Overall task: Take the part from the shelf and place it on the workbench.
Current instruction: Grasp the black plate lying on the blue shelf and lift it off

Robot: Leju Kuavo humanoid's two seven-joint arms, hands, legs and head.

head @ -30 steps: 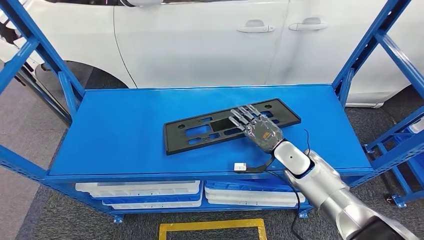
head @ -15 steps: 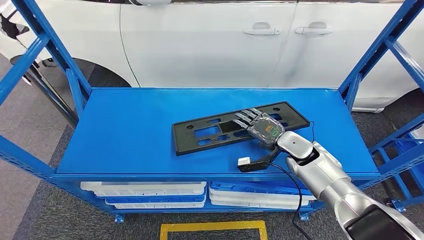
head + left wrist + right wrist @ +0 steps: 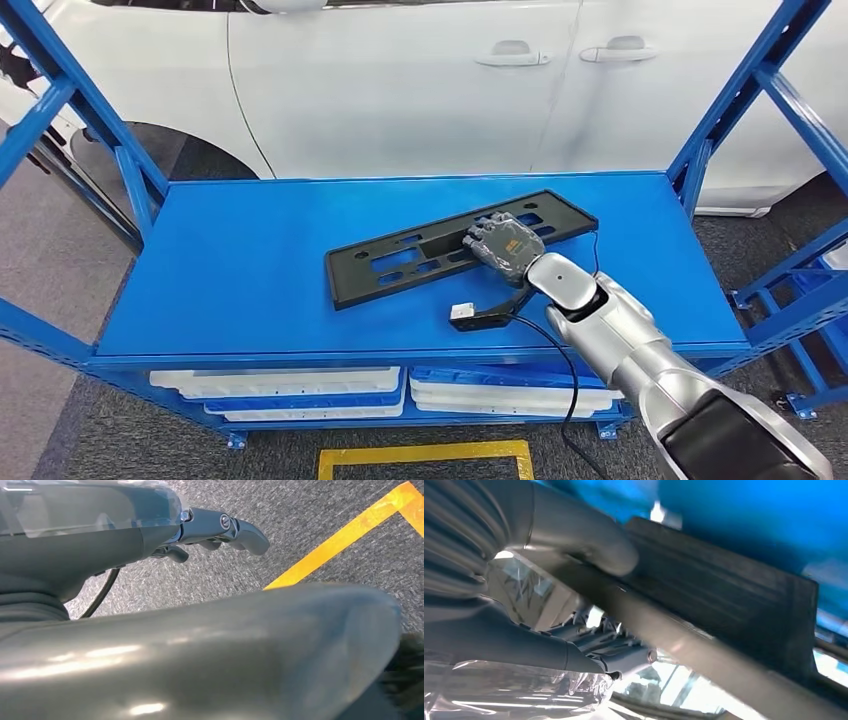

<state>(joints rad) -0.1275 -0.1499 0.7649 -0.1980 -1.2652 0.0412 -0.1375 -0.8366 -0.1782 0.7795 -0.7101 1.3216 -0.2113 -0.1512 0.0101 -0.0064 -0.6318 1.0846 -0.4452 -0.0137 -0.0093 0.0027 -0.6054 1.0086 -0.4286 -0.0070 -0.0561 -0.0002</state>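
Behind the blue metal shelf (image 3: 250, 270) stands a white car (image 3: 400, 80), its two door handles visible above the shelf's far edge, and grey carpeted floor (image 3: 60, 250) spreads to the left. On the shelf's top board lies the long flat black plastic part with rectangular cut-outs (image 3: 400, 262), set at a slant, its left end nearer and its right end farther. The right hand (image 3: 503, 247) rests on the part's near edge, right of its middle, with the fingers (image 3: 482, 236) curled over the top face; in the right wrist view the thick grey thumb (image 3: 589, 542) presses against the dark ribbed face of the part (image 3: 734, 590), so the hand grips it. A small black wrist camera with a white tag (image 3: 474, 314) hangs just near of the part, trailing a black cable (image 3: 570, 385). White trays (image 3: 290, 385) are stacked on the lower shelf board. The left hand (image 3: 220, 527) hangs over the grey carpet beside a strip of yellow floor tape (image 3: 345, 535), its fingers curled in and holding nothing.
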